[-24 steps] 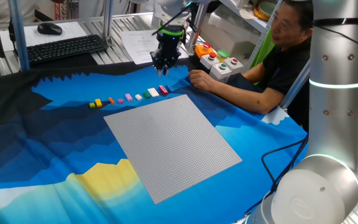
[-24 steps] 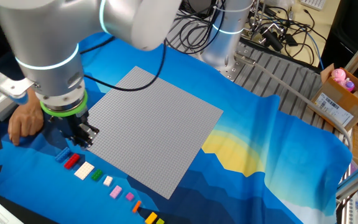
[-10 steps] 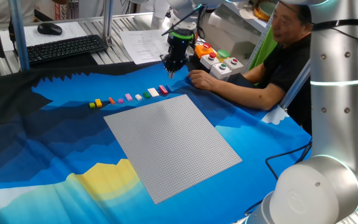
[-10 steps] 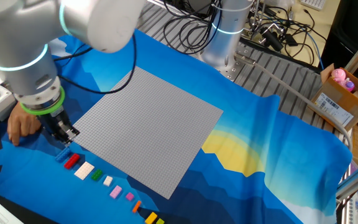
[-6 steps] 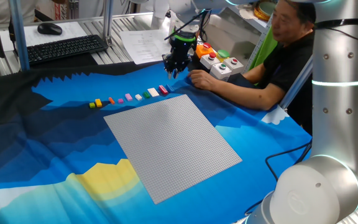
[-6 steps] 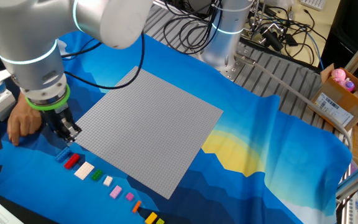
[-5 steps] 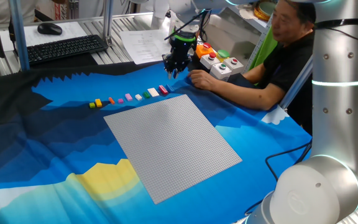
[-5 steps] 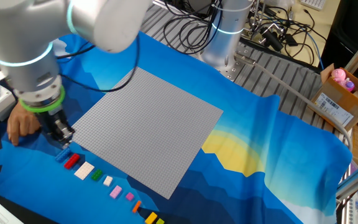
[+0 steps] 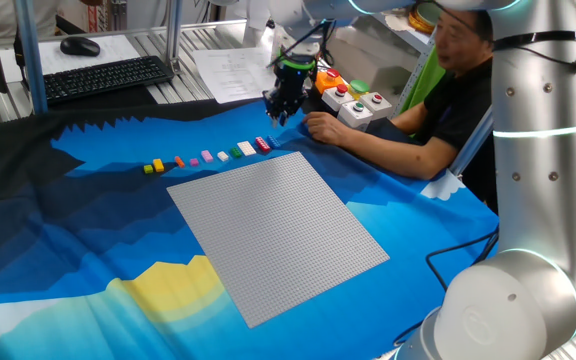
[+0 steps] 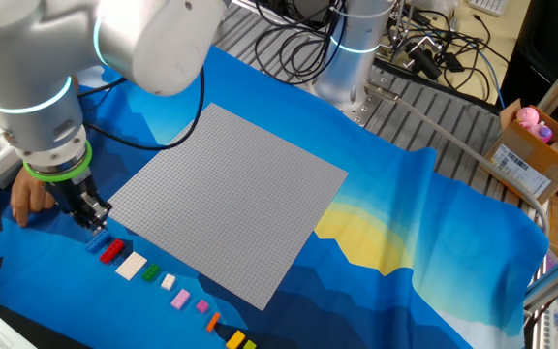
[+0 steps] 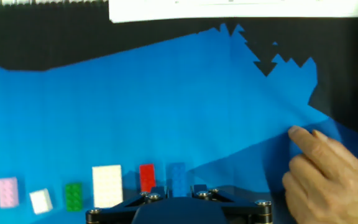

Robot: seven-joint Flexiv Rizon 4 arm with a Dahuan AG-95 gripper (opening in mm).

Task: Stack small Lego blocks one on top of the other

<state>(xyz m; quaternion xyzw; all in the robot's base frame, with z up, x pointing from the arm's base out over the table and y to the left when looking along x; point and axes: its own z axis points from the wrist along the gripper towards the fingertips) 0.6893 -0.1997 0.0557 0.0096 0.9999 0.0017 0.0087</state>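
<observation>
Gripper [image 10: 92, 219] pointed straight down from my arm, low over the blue cloth [image 10: 405, 223] at the end of the brick row, just above the blue brick [image 11: 177, 177]. From either fixed camera I could not tell whether the fingers were spread or pressed together; the tips were too small and dark, but the hand camera showed the two fingers with a gap between them along its bottom edge. Nothing looked pinched between them as far as I could see.

Small Lego blocks lay in a single line on the cloth beside the edge of the grey baseplate [image 9: 278, 235], apart from it. Through the hand camera I read them, right to left, as the blue brick, a red brick [image 11: 146, 177], a large white brick [image 11: 107, 185], a green brick [image 11: 74, 196], a small white brick [image 11: 41, 200] and a pink brick [image 11: 8, 191]. Orange [image 9: 179, 162] and yellow [image 9: 157, 165] pieces closed the far end of the row in one fixed view. None sat on another.

A person's hand [image 11: 328, 177] rested on the cloth just right of the blue brick, near my gripper, so room on that side was tight. Beyond it stood a box of buttons [image 9: 353, 102]. Cloth's jagged edge [image 11: 272, 59] met black table beyond the row, and open cloth ran away on the baseplate's other sides.
</observation>
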